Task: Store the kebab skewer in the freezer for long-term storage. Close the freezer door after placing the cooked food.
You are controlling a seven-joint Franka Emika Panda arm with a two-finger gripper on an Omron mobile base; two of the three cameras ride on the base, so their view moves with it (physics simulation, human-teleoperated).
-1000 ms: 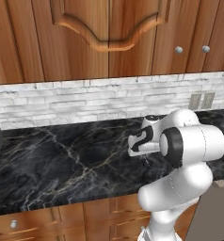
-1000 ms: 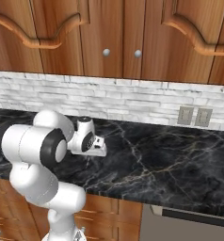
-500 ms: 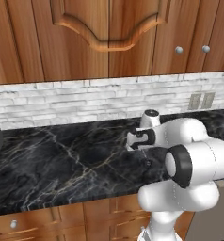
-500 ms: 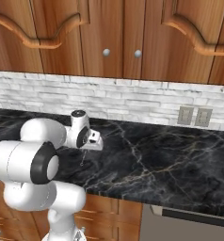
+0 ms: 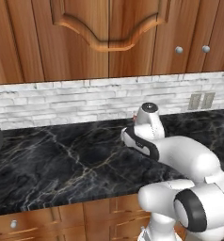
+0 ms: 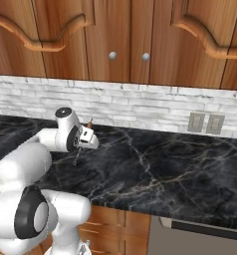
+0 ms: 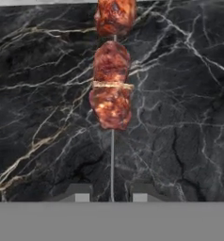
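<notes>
I see bare black marble worktop (image 6: 155, 164) spreading wide on every side below my jaws, with nothing standing on it nearby. Ahead of the jaws the white brick backsplash (image 6: 140, 107) closes the way. Above them the wooden wall cabinets (image 6: 125, 40) hang low and cap the headroom. The kebab skewer (image 7: 112, 84) juts out past the jaws.

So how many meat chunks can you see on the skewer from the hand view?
3 on the kebab skewer: one at the top edge, partly cut off, one mid-stick, one just below touching it. More may sit beyond the frame.
</notes>
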